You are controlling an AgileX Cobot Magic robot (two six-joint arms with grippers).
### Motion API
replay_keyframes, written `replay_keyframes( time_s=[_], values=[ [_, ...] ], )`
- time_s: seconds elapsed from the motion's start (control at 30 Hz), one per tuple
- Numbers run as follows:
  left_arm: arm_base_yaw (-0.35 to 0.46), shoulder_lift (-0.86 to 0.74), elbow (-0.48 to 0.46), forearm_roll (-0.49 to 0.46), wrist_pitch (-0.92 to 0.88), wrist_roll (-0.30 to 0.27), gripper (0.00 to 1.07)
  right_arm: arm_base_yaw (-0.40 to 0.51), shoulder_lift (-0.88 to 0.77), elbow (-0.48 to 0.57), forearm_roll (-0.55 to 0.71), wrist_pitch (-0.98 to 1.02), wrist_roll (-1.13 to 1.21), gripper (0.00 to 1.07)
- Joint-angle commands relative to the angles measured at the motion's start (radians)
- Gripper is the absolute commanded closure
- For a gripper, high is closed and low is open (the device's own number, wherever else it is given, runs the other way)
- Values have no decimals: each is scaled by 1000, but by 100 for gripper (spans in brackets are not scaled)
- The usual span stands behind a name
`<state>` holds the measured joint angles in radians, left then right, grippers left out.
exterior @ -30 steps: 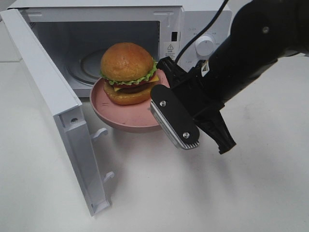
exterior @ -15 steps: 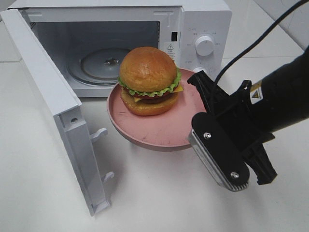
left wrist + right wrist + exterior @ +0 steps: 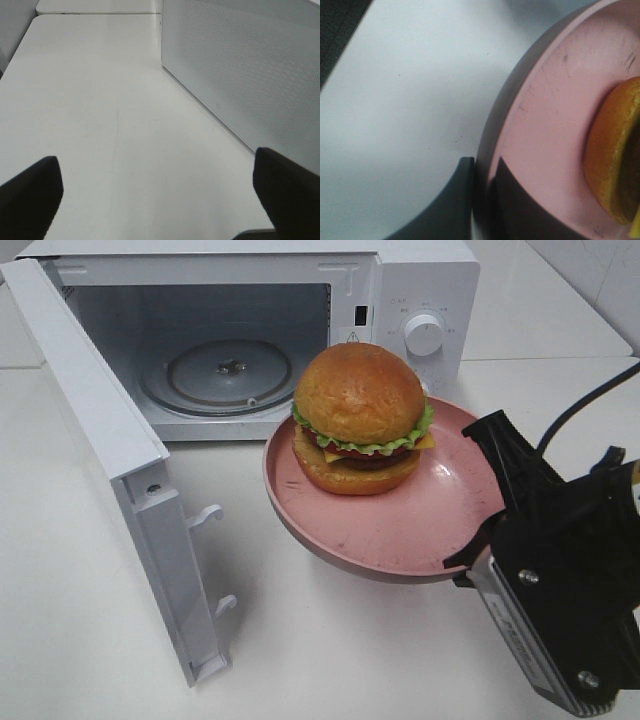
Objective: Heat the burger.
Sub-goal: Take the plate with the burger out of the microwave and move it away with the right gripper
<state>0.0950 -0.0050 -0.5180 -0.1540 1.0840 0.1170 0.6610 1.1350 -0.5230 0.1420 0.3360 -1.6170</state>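
Right gripper [image 3: 485, 530], jaws clamped on pink plate [image 3: 400, 530] rim, carrying burger [image 3: 362, 418]: keep plate level. Left gripper [image 3: 150, 200] jaws open, empty.

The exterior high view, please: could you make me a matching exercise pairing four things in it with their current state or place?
Things:
1. burger
2. pink plate
3. microwave door
4. right hand

States:
A. swung wide open
B. shut on the plate's rim
C. sitting on the plate
D. held above the table, outside the microwave

Pairs: 1-C, 2-D, 3-A, 4-B
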Motion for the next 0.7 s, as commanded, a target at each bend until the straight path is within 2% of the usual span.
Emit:
replay_keyframes(
  time_s=[0.03, 0.47, 0.5, 0.57, 0.6, 0.67, 0.7],
  values=[
    [3, -8, 1, -2, -11, -6, 9, -3, -93, 22, -55, -23, 63, 107],
    [3, -8, 1, -2, -11, -6, 9, -3, -283, 73, -298, 159, 346, 107],
    [3, -8, 1, -2, -11, -6, 9, -3, -301, 73, -354, 182, 421, 107],
    [3, -8, 1, -2, -11, -6, 9, -3, -305, 73, -387, 188, 456, 107],
    [3, -8, 1, -2, -11, -6, 9, -3, -308, 73, -448, 198, 566, 107],
    [3, -8, 1, -2, -11, -6, 9, -3, -308, 73, -475, 204, 614, 107],
    [3, -8, 1, -2, -11, -6, 9, -3, -308, 73, -536, 213, 730, 107]
  ],
)
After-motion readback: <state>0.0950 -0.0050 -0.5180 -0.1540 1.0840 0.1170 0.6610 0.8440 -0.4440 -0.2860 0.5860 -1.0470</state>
